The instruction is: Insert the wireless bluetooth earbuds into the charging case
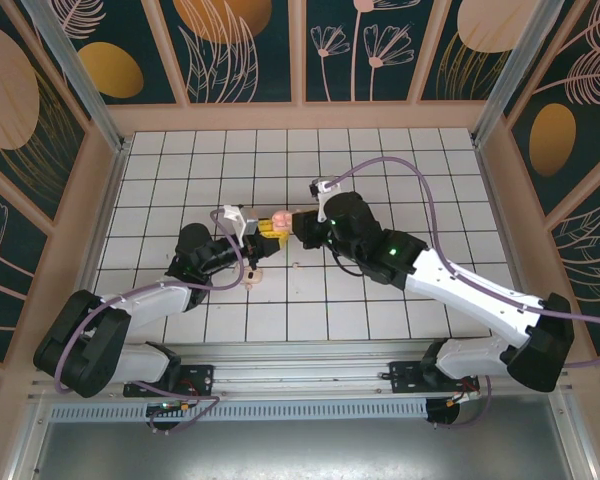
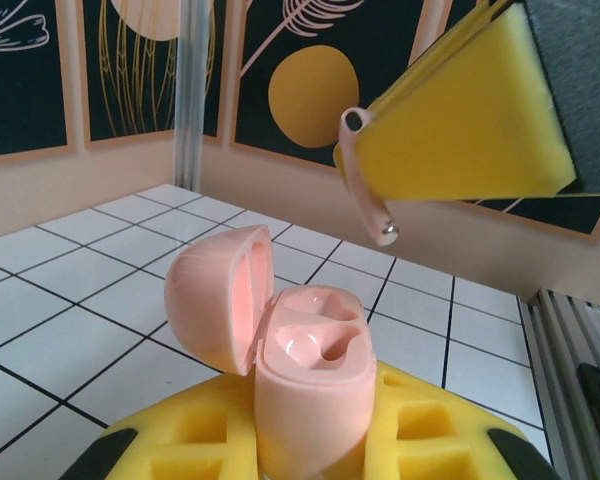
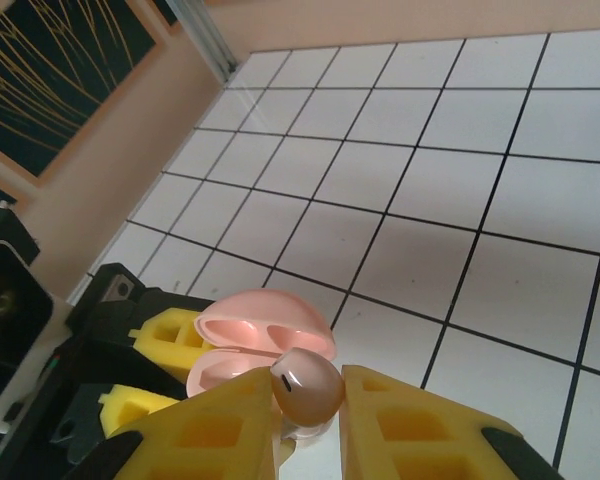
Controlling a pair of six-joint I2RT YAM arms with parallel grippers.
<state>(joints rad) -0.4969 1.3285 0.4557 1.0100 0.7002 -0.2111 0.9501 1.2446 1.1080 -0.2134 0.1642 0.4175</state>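
Around the table rise peach-framed walls (image 1: 300, 115) set with dark teal panels, painted with golden discs and pale flowers and leaves. Two metal posts (image 1: 70, 60) stand at the far corners. Between the walls lies one floor (image 1: 380, 170) of white tiles with dark joints. Along the near edge, a metal rail (image 1: 300, 358) carries the bases of two white-and-black arms, each trailed by a purple cable. The left arm (image 1: 140, 305) and the right arm (image 1: 460, 280) both reach to the middle of the floor, where their grippers meet tip to tip. One green light glows on the right arm.

The left gripper (image 2: 310, 440) is clamped tight, its yellow foam pads pressed on one pink case (image 2: 315, 375). It holds the case upright, with the lid swung open to the left in the left wrist view. The right gripper (image 3: 305, 425) is pinched just as tight, with one earbud (image 3: 305, 388) caught between its yellow pads. Seen from the left wrist, that earbud hangs above and to the right of the case's open mouth, apart from it, its stem pointing down to a silver tip.

From above, one more pale bit (image 1: 254, 278) lies on a tile just near of the left gripper, beside the left arm. It is too small to make out its shape.
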